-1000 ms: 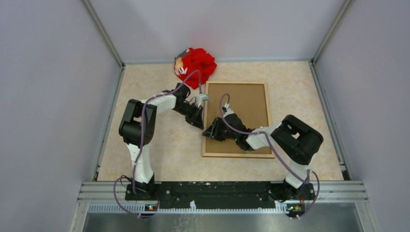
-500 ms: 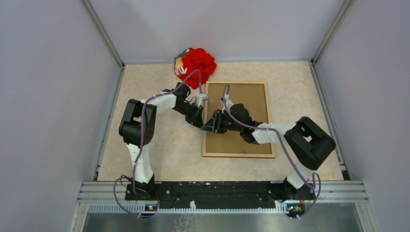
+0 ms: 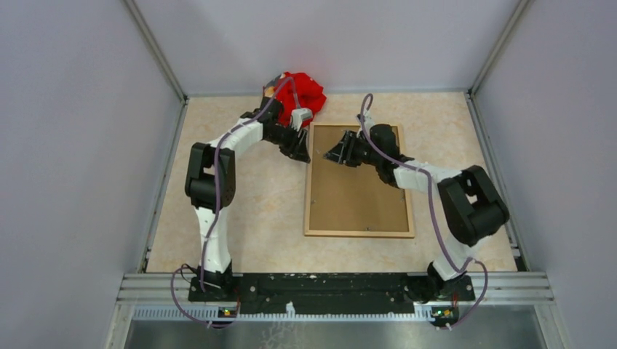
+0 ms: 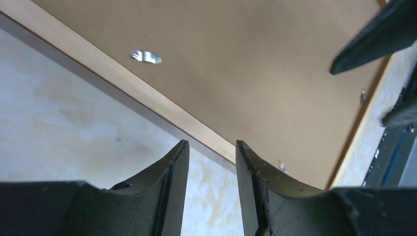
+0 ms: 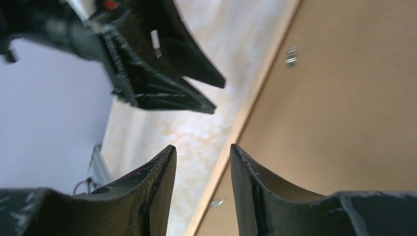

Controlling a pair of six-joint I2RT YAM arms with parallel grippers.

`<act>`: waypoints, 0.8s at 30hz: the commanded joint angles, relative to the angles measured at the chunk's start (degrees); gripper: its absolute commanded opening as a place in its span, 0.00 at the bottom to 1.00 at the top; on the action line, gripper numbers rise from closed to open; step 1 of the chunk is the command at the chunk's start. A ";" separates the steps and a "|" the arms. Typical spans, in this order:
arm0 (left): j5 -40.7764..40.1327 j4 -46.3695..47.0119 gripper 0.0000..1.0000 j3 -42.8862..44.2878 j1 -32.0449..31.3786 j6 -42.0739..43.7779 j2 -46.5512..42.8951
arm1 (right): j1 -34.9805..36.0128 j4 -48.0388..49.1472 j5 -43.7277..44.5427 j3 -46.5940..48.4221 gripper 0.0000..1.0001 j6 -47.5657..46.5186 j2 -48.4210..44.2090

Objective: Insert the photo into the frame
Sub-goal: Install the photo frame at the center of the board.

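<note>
The frame (image 3: 359,233) lies flat on the table with its back up, a plain brown backing board (image 3: 356,196) set in it. The photo is not in view. My left gripper (image 3: 302,155) is open and empty, just off the frame's far left corner. In the left wrist view it (image 4: 211,147) hangs over the pale wooden edge (image 4: 123,78). My right gripper (image 3: 332,155) is open and empty, over the board near that same corner. In the right wrist view it (image 5: 201,150) straddles the frame's edge (image 5: 255,108), and the left gripper's fingers (image 5: 196,93) are close ahead.
A crumpled red cloth (image 3: 295,94) lies at the back wall, just behind the left gripper. Small metal tabs (image 4: 145,56) sit along the board's edge, one also in the right wrist view (image 5: 291,56). Grey walls enclose the table on three sides.
Both grippers have moved toward the far end. The right one went from the frame's left edge near the middle up to its far left corner. The left one slid along the outside.
</note>
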 commanded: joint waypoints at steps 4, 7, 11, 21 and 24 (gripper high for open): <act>-1.12 3.27 0.45 7.70 0.30 -4.75 7.83 | -3.08 -2.54 -1.39 12.76 0.45 -3.90 13.60; -2.07 4.11 0.40 7.66 0.43 -5.34 8.78 | -3.62 -2.66 -2.20 16.77 0.45 -3.71 17.77; -0.56 4.95 0.35 6.87 0.74 -5.42 9.59 | -3.96 -4.13 -3.18 22.16 0.45 -3.98 22.68; 0.66 5.62 0.20 5.39 0.82 -5.76 11.25 | -4.12 -6.43 -5.20 31.86 0.44 -3.91 32.57; 1.00 6.01 0.18 4.66 0.82 -5.78 11.03 | -4.21 -7.40 -5.15 33.82 0.43 -4.39 34.04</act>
